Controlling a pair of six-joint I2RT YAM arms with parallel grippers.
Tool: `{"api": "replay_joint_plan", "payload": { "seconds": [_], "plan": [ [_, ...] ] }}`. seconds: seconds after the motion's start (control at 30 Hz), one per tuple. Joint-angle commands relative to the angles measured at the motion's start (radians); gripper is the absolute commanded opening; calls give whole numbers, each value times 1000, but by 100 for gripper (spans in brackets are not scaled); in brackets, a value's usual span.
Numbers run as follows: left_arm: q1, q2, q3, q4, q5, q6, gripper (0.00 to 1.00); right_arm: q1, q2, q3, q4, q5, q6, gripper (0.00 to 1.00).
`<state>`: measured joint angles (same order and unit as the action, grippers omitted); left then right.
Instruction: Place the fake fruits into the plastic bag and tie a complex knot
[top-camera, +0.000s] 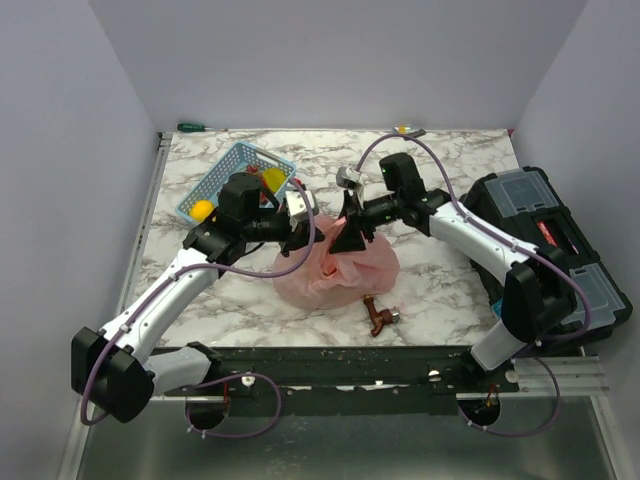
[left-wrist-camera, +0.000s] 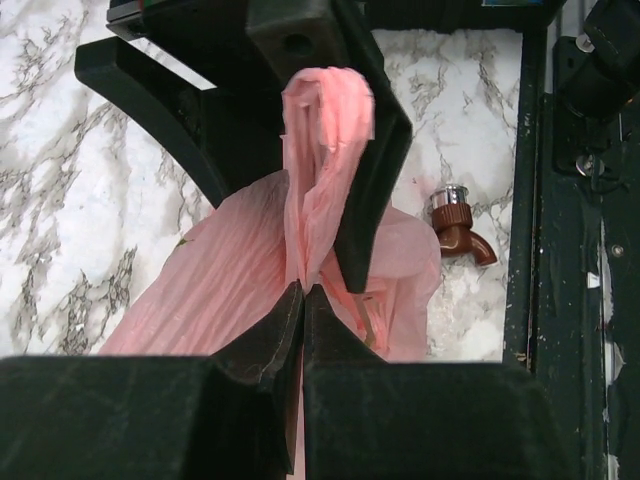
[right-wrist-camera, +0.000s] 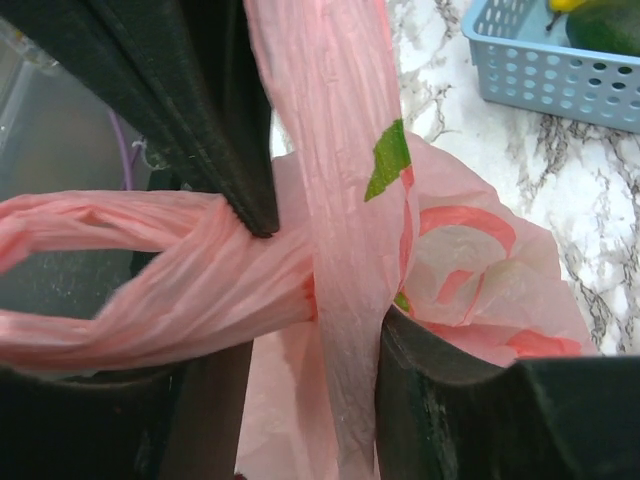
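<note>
The left gripper (left-wrist-camera: 303, 295) is clamped tight on one twisted handle of the thin, translucent pink plastic bag (top-camera: 345, 268), likely anchoring it for knotting. The right gripper (right-wrist-camera: 325, 270) straddles the crossing handle with its jaws parted, and the bag sits in the middle of the white marble-patterned table (top-camera: 450, 290).
</note>
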<state>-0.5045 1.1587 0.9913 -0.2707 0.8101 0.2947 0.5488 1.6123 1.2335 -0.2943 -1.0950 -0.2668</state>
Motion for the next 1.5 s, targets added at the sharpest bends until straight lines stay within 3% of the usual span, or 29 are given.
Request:
{"api": "replay_joint_plan", "payload": {
  "seconds": [0.0,0.2,0.27,0.37,0.47,0.53,0.6,0.67,0.83,1.13,1.17,1.27,1.33,1.4,1.47],
  "plan": [
    [-3,26,41,23,-29,-12,0,8,-1,36,-65,-75,-49,52],
    [-42,72,110,-66,-35,87,0,10,24,50,3,-80,27,48],
    [-48,86,133,-94,-46,92,0,10,26,48,35,-79,55,38],
    [-46,81,159,-136,-53,82,2,9,23,39,63,-54,75,15],
    [3,34,225,-235,21,46,29,10,10,27,36,-21,30,2],
    [55,-17,265,-286,136,21,46,9,-3,12,29,-16,10,1],
    [113,-69,281,-306,184,-1,59,10,-14,-1,34,-18,-5,1],
    [180,-95,286,-324,186,-12,64,9,-18,-6,46,-16,-8,1],
    [248,-3,363,-501,96,192,65,9,-23,-5,52,-31,-31,1],
    [250,135,460,-577,74,389,67,10,-46,-14,15,-38,-92,1],
    [250,143,466,-594,79,414,64,10,-46,-14,15,-35,-96,1],
    [251,148,496,-714,128,529,34,9,-47,-14,14,-13,-97,1],
    [255,119,482,-735,154,539,21,10,-48,-20,14,9,-100,1],
    [257,71,442,-719,170,536,19,10,-50,-24,15,18,-101,1],
    [256,29,396,-687,172,512,24,9,-50,-28,17,13,-101,1]
  ]
}}
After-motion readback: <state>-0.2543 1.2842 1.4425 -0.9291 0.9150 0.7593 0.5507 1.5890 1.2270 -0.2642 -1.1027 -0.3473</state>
